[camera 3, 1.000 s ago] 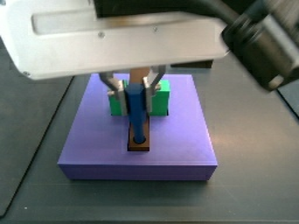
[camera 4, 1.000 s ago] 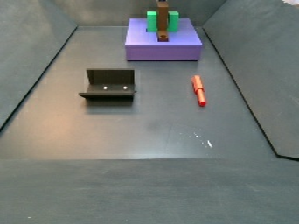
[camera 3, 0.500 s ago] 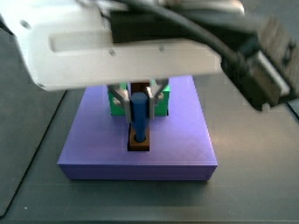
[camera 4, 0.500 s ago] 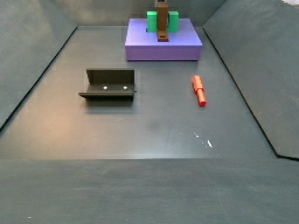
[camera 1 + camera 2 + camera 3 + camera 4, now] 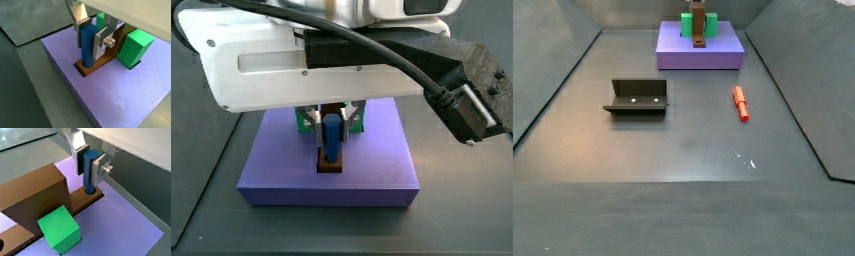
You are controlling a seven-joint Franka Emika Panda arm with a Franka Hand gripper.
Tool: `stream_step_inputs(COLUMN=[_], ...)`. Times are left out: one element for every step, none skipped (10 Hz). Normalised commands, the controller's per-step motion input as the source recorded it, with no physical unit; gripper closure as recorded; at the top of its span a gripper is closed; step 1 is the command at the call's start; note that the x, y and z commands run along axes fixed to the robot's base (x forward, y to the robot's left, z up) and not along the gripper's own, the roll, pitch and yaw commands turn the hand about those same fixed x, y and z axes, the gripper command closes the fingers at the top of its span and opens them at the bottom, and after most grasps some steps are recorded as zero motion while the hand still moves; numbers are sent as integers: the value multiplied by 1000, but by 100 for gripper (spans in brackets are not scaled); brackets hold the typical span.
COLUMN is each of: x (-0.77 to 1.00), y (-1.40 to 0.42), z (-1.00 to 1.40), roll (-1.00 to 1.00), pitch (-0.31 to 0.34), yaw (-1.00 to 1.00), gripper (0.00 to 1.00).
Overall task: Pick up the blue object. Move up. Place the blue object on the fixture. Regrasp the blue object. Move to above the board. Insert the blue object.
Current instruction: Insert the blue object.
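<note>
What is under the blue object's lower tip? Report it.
The blue object, upright in the end effector, meets the brown bar on the board. In both wrist views the peg hides the contact spot, but in the second the edge of a hole shows around its tip.

1. Gripper (image 5: pixel 92 31), above the board: fingers (image 5: pixel 101 39) brushed silver metal, dark matt pads.
2. Blue object (image 5: pixel 87 44): smooth, slightly glossy plastic.
3. Board (image 5: pixel 127 95): matt lavender, finely textured.
4. Brown bar (image 5: pixel 30 195): matt, wood-like.
5. Floor (image 5: pixel 687 150): dull grey, faint sheen.
</note>
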Motion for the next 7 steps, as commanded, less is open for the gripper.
stream_step_inputs(x=[129,160,223,257,254,300,251], y=[191,0,-274,-269,-91,-183,-109], z=[-169,-497,-286,-217,-171,0,-71], roll=[-51,-116,-136,-133,-113,-139,-157], pitch=[11,-69,-6,0,0,34,0], yaw=[-100,-40,54,26,0,0,0], gripper=[100,100,100,100,100,100,100])
